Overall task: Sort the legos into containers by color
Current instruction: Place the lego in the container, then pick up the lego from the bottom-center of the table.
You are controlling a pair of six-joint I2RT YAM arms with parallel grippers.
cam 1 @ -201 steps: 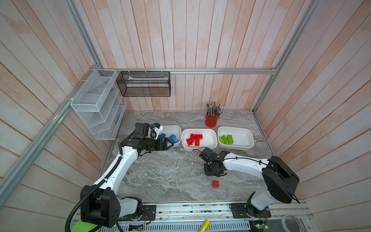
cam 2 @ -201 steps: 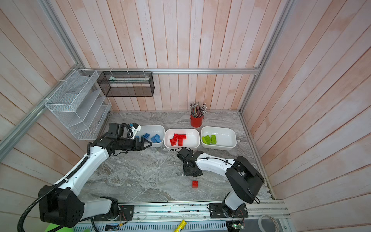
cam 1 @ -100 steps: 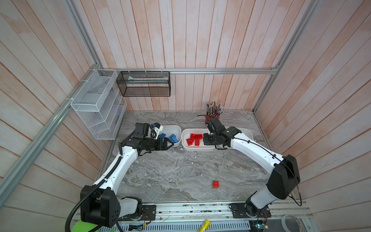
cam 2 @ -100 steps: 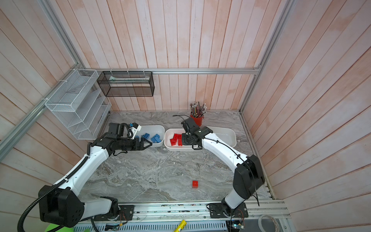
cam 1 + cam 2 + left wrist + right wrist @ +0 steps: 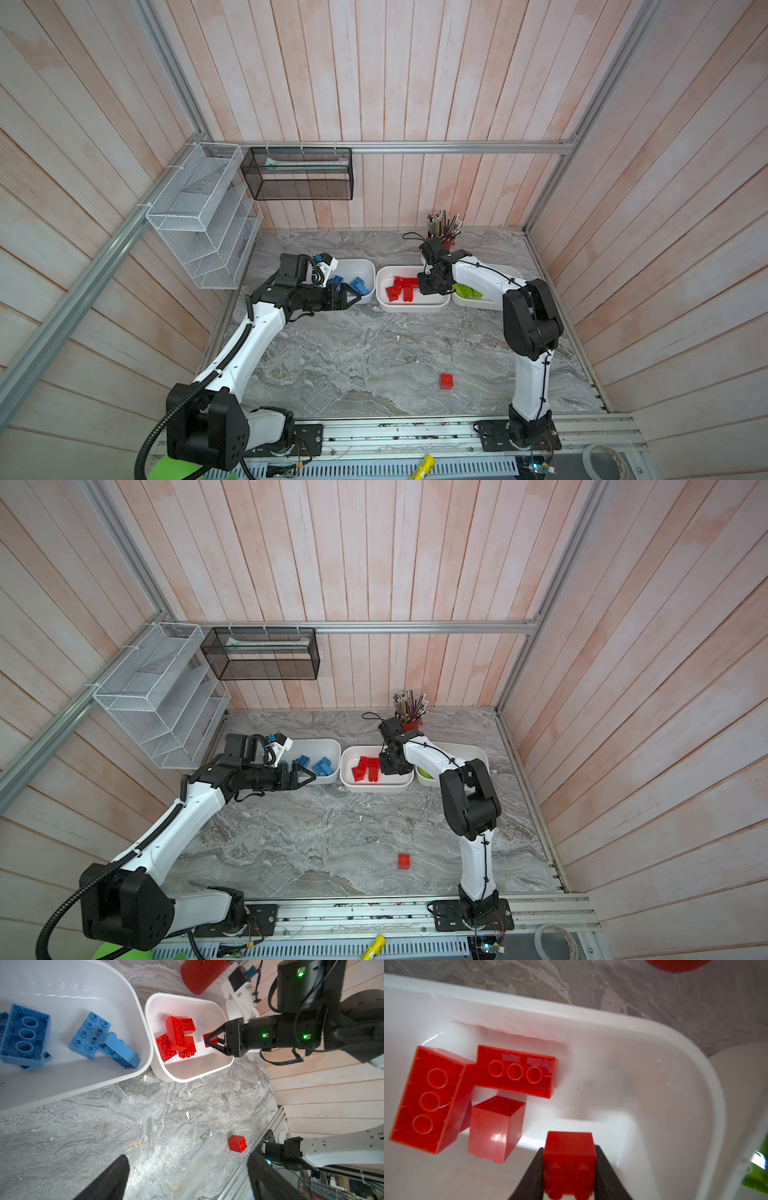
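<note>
Front edge of tabletop (image 5: 374, 353), right of centre: one short red brick (image 5: 446, 381) sits alone, studs up, well apart from everything else.

Further back on the left, left hand (image 5: 353, 298) hangs by the near rim of the blue tub (image 5: 357, 268) with its fingers spread wide. It is well clear of the tabletop.

Three white tubs run in a row toward the back edge, sides nearly touching:
- left tub: blue bricks (image 5: 90, 1035), loose pile, one underside up
- middle tub (image 5: 411, 306): red bricks (image 5: 429, 1099), several oblong ones underside up and overlapping
- right tub (image 5: 478, 305): green bricks (image 5: 467, 291), mostly hidden behind the right arm

Right hand (image 5: 208, 1040) is inside the middle tub's outline, at the end nearest the green tub, beside the red pile but not touching it. It's clamped on a held red brick (image 5: 569, 1159), a short square one, with a finger pressed on each side. Can't tell whether that brick touches the tub floor.

Back edge, just behind the gap between the middle and right tubs: red pencil cup (image 5: 409, 725), upright, full of pencils.
</note>
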